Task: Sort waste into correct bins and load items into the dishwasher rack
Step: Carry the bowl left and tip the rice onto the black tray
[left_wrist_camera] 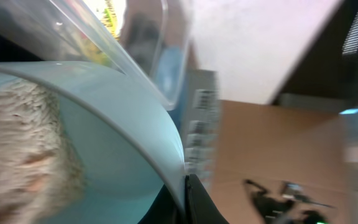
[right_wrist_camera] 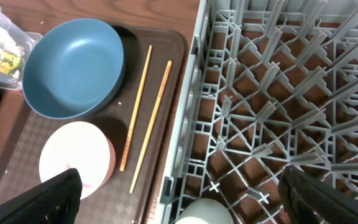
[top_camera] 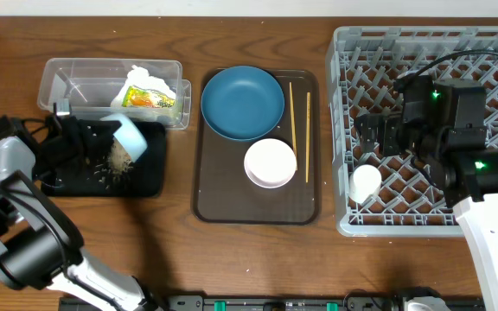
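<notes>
My left gripper (top_camera: 102, 136) is shut on the rim of the pale blue bowl (top_camera: 133, 136) and holds it tipped over the shallow black tray (top_camera: 150, 177). Rice scraps (top_camera: 119, 161) lie on that tray. In the left wrist view, rice (left_wrist_camera: 23, 155) clings inside the bowl (left_wrist_camera: 117, 124), with my fingers (left_wrist_camera: 185, 199) pinching its rim. The clear tub (top_camera: 72, 82) holds white tissue (top_camera: 142, 78) and the wrapper (top_camera: 152, 98). The dark blue plate (top_camera: 242, 102), white bowl (top_camera: 271, 162) and chopsticks (top_camera: 292, 117) lie on the brown tray. My right gripper (top_camera: 379, 138) is open and empty above the grey rack (top_camera: 430, 52).
The brown serving tray (top_camera: 223, 190) sits mid-table between the bins and the rack. A small white cup (top_camera: 366, 181) stands in the rack's front left corner, seen just below my right fingers in the right wrist view (right_wrist_camera: 204, 213). Bare wood table lies along the front edge.
</notes>
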`<state>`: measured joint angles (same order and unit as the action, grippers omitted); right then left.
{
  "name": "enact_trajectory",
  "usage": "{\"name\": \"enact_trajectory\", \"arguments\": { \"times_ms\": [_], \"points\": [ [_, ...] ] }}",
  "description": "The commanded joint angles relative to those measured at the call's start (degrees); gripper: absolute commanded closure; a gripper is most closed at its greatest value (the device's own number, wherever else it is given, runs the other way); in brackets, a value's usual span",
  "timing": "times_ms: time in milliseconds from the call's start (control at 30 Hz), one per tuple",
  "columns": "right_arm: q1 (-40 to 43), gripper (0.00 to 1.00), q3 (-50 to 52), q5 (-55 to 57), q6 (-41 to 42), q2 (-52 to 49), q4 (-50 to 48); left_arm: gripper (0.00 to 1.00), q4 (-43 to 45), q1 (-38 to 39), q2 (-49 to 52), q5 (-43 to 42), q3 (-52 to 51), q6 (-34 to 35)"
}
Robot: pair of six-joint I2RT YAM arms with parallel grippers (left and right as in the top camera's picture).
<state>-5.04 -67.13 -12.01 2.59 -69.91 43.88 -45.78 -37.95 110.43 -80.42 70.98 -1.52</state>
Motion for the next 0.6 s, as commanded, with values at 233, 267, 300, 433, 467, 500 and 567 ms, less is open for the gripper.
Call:
{"name": "enact_trajectory", "arguments": {
  "times_ms": [233,267,300,433,467,500,567],
  "points": [
    [0.9,0.01,-1.0,-0.2,0.7,-0.1,0.5,0.94,-0.9,-2.0,0.4,-9.7,1.2,4.2],
    [0.9,0.01,-1.0,-0.1,0.7,-0.1,0.5,0.94,-0.9,-2.1,0.4,-9.7,1.1,4.9],
    [0.9,0.01,-1.0,0.0,0.7,-0.1,0.5,0.94,-0.9,-2.1,0.4,-9.7,1.2,5.9],
    [0.9,0.01,-1.0,0.0,0.7,-0.1,0.6,0.94,-0.9,-2.1,0.4,-9.7,1.1,10.4],
    [0.9,0.01,-1.0,0.0,0.7,-0.1,0.6,0.94,-0.8,-2.2,0.4,-9.7,1.2,11.5],
    [0.9,0.01,-1.0,0.0,0.7,-0.1,0.6,0.94,-0.9,-2.3,0.4,-9.7,1.2,12.4],
    [0.9,0.01,-1.0,0.0,0.7,-0.1,0.6,0.94,-0.8,-2.4,0.4,-9.7,1.1,14.3]
  ]
}}
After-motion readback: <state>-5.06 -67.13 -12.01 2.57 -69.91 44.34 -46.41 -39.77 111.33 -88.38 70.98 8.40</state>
